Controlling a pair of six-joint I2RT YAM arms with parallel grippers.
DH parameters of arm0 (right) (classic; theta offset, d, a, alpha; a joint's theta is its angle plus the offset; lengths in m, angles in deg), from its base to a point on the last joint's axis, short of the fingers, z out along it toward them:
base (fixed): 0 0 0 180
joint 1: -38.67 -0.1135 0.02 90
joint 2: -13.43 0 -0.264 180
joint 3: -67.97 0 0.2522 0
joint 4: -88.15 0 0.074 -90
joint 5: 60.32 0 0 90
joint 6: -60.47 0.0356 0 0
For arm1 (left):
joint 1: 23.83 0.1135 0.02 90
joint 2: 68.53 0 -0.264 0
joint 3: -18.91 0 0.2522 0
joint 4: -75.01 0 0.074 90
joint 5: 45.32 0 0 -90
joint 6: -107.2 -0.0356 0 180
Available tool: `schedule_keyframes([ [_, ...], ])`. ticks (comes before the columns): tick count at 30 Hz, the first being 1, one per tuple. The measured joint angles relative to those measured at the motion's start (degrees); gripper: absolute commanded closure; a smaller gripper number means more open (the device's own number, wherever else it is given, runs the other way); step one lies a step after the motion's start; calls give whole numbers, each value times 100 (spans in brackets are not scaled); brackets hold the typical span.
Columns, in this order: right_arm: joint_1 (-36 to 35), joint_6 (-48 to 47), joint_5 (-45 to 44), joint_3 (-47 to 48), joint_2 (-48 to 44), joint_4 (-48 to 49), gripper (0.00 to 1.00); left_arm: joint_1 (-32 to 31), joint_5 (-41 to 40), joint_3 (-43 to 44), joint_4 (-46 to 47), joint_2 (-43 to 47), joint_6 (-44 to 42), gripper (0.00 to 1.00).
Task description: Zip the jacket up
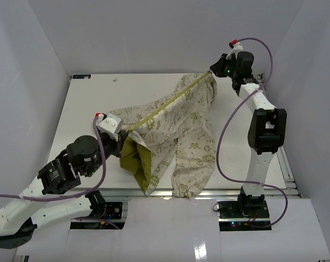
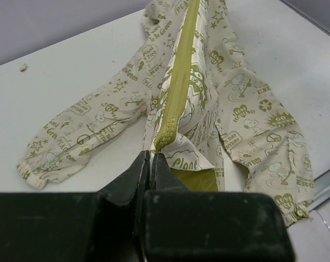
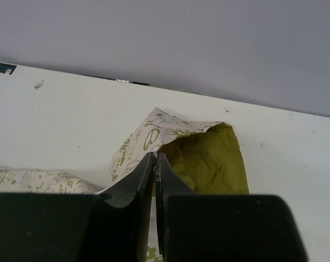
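jacket taut between fingers, cuff at table edge

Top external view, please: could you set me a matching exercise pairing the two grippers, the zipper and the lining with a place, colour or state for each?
Column one
1. left gripper
2. right gripper
3. zipper
4. lining

Column two
A. plain olive-green fabric showing inside the jacket
B. stretched straight between both grippers
C. shut on the jacket at the far right corner of the table
D. shut on the jacket left of the table's middle

Pairs: 1-D, 2-C, 3-B, 4-A
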Motion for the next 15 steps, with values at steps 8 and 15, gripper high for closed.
schedule_keyframes([
  [8, 119, 147, 96, -261, 16, 358, 92, 1, -620, -287, 521, -256, -186, 93],
  [15, 254, 193, 102, -1625, -658, 846, 92, 888, -65, -516, 651, -1066, 235, 100],
])
